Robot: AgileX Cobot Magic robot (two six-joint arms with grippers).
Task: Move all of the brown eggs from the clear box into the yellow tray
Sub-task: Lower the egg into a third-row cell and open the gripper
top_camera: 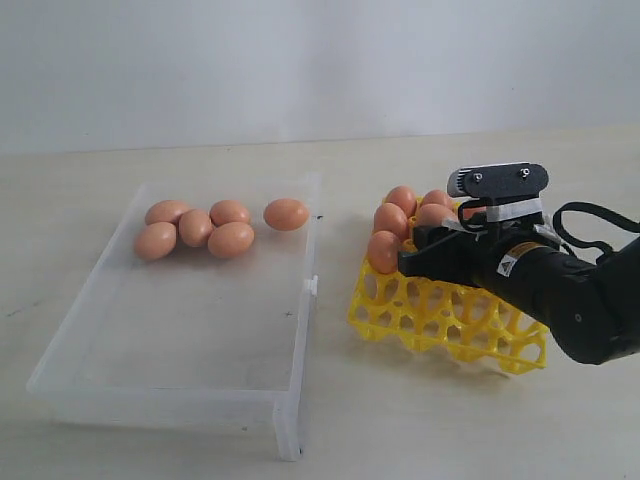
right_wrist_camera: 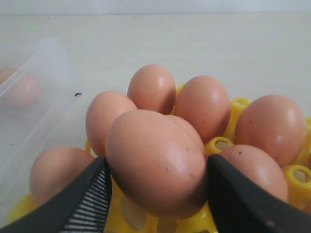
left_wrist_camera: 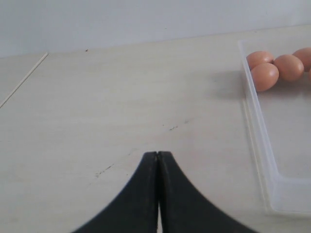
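Over the yellow tray (top_camera: 450, 320), my right gripper (right_wrist_camera: 156, 167) is shut on a brown egg (right_wrist_camera: 155, 160), its two black fingers pressing the egg's sides just above the tray's cups (right_wrist_camera: 221, 144). Around it, several brown eggs (top_camera: 383, 250) sit in the tray's far-left cups. In the exterior view the gripper (top_camera: 422, 248) reaches in from the right and covers part of the tray. Several more brown eggs (top_camera: 195, 227) lie at the far end of the clear box (top_camera: 180, 390). My left gripper (left_wrist_camera: 158, 154) is shut and empty above bare table, left of the box (left_wrist_camera: 260, 141).
The clear box's right wall with its latch tab (top_camera: 311, 286) stands a short way from the tray's left edge. The tray's near and right cups (top_camera: 500, 345) hold nothing. A pale wall (top_camera: 300, 60) backs the light table.
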